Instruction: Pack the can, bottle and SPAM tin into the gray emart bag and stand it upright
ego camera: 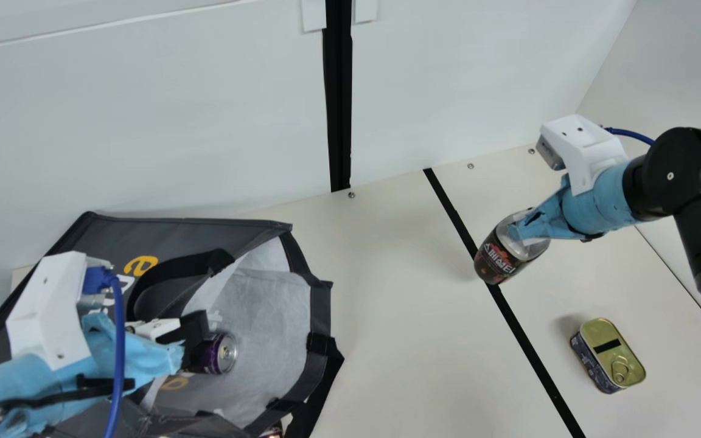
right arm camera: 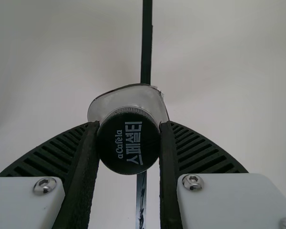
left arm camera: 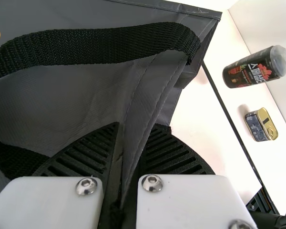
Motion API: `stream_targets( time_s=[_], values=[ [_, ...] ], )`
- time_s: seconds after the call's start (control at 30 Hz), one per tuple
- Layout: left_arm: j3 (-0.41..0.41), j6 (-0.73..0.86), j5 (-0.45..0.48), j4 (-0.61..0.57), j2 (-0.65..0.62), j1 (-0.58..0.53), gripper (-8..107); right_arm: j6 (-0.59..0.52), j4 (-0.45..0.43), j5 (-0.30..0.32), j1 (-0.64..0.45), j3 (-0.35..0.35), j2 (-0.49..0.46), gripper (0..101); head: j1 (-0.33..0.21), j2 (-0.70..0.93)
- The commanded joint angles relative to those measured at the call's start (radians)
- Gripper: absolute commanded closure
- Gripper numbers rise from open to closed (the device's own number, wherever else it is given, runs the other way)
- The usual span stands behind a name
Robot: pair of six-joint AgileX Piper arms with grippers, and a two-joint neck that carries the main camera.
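The gray bag [ego camera: 253, 230] lies on its side at the main view's left, its mouth facing right. Just inside the opening is the purple can [ego camera: 223, 353], beside my left gripper [ego camera: 192, 342]. In the left wrist view that gripper [left arm camera: 135, 131] is shut on a fold of the bag's rim [left arm camera: 145, 95], below a black strap. My right gripper [ego camera: 524, 234] holds the dark bottle [ego camera: 499, 258] by its top, tilted above the table; in the right wrist view the gripper [right arm camera: 129, 126] pinches the black cap [right arm camera: 128, 145]. The SPAM tin [ego camera: 609, 356] rests on the table, gold lid up.
Black tape [ego camera: 527, 340] crosses the cream table [ego camera: 399, 316] between bag and tin. White panels [ego camera: 143, 121] stand behind the table. Part of a dark and red object [ego camera: 274, 431] shows under the bag's lower edge.
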Motion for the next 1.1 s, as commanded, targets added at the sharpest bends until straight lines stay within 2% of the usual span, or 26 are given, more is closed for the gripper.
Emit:
stream_targets(
  time_s=[0.0, 0.43, 1.07],
  values=[
    [0.0, 0.0, 0.0, 0.0, 0.0, 0.0, 107, -0.028, 0.012, 0.0, 0.005, 0.003, 0.0, 101, -0.023, -0.002],
    [0.0, 0.0, 0.0, 0.0, 0.0, 0.0, 107, -0.187, 0.087, 0.0, 0.063, 0.052, -0.029, 101, -0.023, -0.002],
    [0.0, 0.0, 0.0, 0.0, 0.0, 0.0, 107, -0.334, 0.183, 0.0, 0.183, 0.171, -0.107, 101, -0.023, -0.002]
  ],
)
